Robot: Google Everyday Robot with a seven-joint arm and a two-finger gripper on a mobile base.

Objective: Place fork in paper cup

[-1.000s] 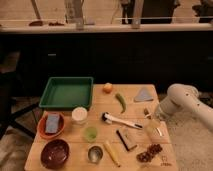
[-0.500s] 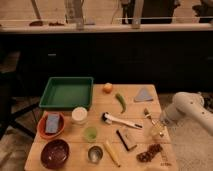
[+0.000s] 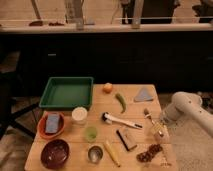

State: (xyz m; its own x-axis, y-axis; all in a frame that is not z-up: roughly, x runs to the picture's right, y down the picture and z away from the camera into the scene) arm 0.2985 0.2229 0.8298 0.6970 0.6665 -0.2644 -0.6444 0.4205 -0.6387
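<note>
Since a second ago, the white robot arm [image 3: 187, 107] has slid toward the table's right edge and sunk a little lower. Everything on the table lies where it did.

Camera view: a wooden table [image 3: 145, 162] seen from above and in front, in dim light, with a dark counter behind it. The arm reaches in from 3 o'clock. Its gripper [image 3: 160, 128] hangs low over the table's right side, at about 4 o'clock from the table's middle. Whether it is parted or closed cannot be made out.

The fork [image 3: 147, 115] lies flat on the table just at 11 o'clock of the gripper, near the right edge. I cannot tell if the two touch. The paper cup [image 3: 79, 115] stands upright well apart from the fork, across the table at 9 o'clock from the middle.

Between them lies a white-handled brush [image 3: 121, 121]. A small green cup [image 3: 90, 133] stands at 5 o'clock of the paper cup, and a small metal cup [image 3: 95, 153] sits nearer the front edge. A green tray [image 3: 66, 92] fills the 10 o'clock corner. An orange fruit [image 3: 107, 88] and a green pepper [image 3: 120, 101] lie at 12 o'clock. A dark bowl [image 3: 55, 152] sits at 7 o'clock.
</note>
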